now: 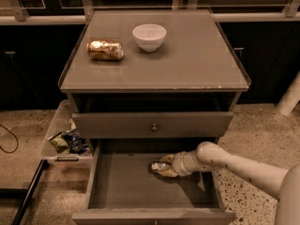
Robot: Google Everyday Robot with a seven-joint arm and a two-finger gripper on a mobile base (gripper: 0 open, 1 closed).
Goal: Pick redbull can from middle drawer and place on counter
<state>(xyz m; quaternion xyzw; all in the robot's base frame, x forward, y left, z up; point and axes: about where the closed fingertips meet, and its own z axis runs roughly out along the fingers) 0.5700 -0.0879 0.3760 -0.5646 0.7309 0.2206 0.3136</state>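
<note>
The middle drawer (122,191) is pulled open at the bottom of the cabinet. The redbull can (156,167), small and silver with dark patches, lies on its side on the drawer floor near the back. My gripper (165,167) reaches in from the right, low inside the drawer. Its two fingers sit on either side of the can and are closed on it. The can rests on the drawer bottom. The counter (187,60) is the flat grey cabinet top above.
A gold-brown can (105,50) lies on its side at the counter's left, next to a white bowl (149,36). A closed drawer front with a brass knob (153,127) overhangs the open drawer. A clear bin with snack bags (65,142) stands at the left.
</note>
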